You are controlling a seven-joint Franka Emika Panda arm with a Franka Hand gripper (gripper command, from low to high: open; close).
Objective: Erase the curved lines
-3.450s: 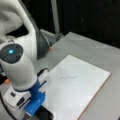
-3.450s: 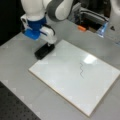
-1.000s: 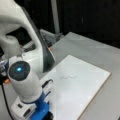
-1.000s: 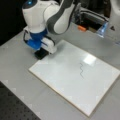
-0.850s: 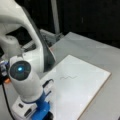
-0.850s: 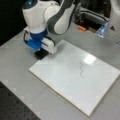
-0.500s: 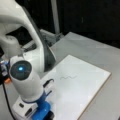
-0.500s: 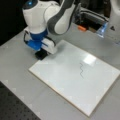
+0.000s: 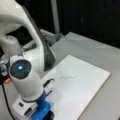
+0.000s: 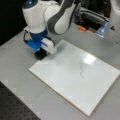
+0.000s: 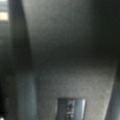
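— While hanging at the upper-left corner of the flat white rectangular board (image 10: 62, 82) in a front view, sits well apart from the ink. Puts the white-and-blue gripper (image 10: 42, 51) at centre-left of the frame, jaws seemingly closed on the black rectangular eraser block (image 10: 40, 54), low at the board's edge.

— And the thin, dark grey, wavy curve lines (image 10: 81, 70) of marker ink?

— Right of the frame's centre there, whole and unsmudged. Shows up again as the curve lines (image 9: 68, 77) just right of centre in a front view, with the gripper mostly hidden at the lower left behind the arm.

— Any trouble ahead, then?

— Probably at that edge. Could catch the block on the board's rim if carried too low, and so shove the board across the grey table top (image 10: 15, 75), since nothing visibly pins it down.

— And over the ink?

— Might meet it tilted, wiping with one corner only and leaving a streak. Might also press too lightly and smear rather than clear. Could even pass beside so small a squiggle altogether.

— Anything from the wrist view?

— Only grey blur; no help with the grip.
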